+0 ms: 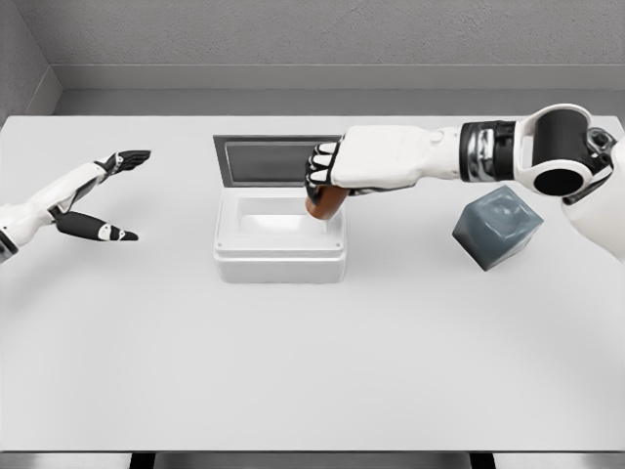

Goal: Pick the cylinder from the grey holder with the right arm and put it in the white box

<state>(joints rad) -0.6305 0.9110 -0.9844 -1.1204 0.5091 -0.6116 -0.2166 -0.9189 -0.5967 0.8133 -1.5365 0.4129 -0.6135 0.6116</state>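
Head view: table (293,371) is a plain white slab that fills most of the frame, with a dark strip below its near edge. Grey walls and a grey floor strip lie behind its far edge.

Right hand (327,174) reaches in from the right, its fingers curled around the brown cylinder (323,202). The cylinder hangs tilted over the right part of the white box (280,256); its lower end appears to sit just inside the rim, though contact with the box floor cannot be confirmed. The open box lid (264,159) stands behind, dark grey on its inner face.

Grey holder (496,228) rests tilted on the table, well right of the box.

Left hand (103,200) is at the left edge, fingers spread, holding nothing.
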